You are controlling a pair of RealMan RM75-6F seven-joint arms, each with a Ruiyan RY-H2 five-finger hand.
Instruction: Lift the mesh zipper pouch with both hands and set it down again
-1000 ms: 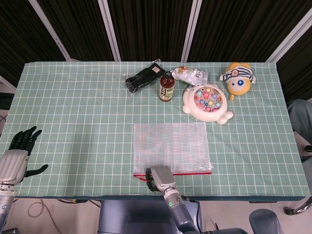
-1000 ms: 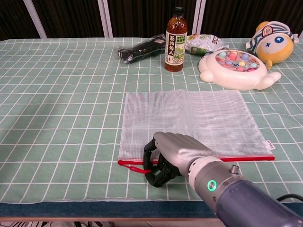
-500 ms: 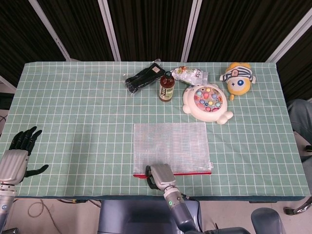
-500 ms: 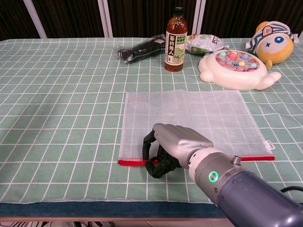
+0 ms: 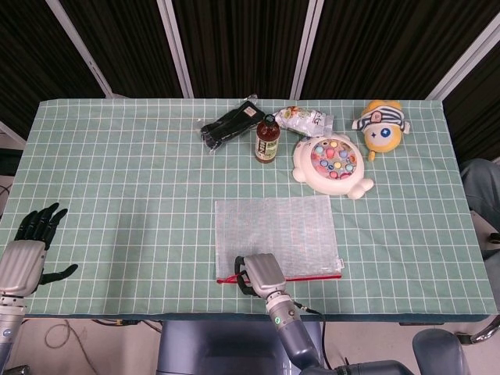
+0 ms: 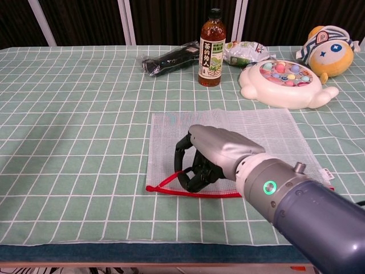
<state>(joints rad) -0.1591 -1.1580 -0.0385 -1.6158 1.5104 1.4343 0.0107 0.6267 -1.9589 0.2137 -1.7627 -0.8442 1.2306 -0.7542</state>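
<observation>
The mesh zipper pouch [image 5: 277, 230] [image 6: 262, 128] is white, see-through and has a red zipper edge [image 6: 171, 191]. It lies on the green checked cloth in the near middle of the table. My right hand [image 5: 262, 275] [image 6: 214, 154] grips the pouch at its near left part, black fingers curled around the red strap loop. That corner is raised off the cloth, while the far part of the pouch still lies flat. My left hand [image 5: 31, 242] hangs at the table's near left corner, fingers spread, holding nothing and far from the pouch. It does not show in the chest view.
Along the far side stand a brown bottle [image 5: 267, 139] [image 6: 211, 48], a black package [image 5: 228, 125] [image 6: 171, 59], a snack bag [image 5: 306, 119] [image 6: 245, 52], a white fishing toy [image 5: 334, 160] [image 6: 285, 80] and a yellow plush [image 5: 381, 129] [image 6: 328, 54].
My right hand has closed on the pouch's red strap loop and risen, moving away from the table's front edge. The red edge has bowed up off the cloth. The left hand is still.
</observation>
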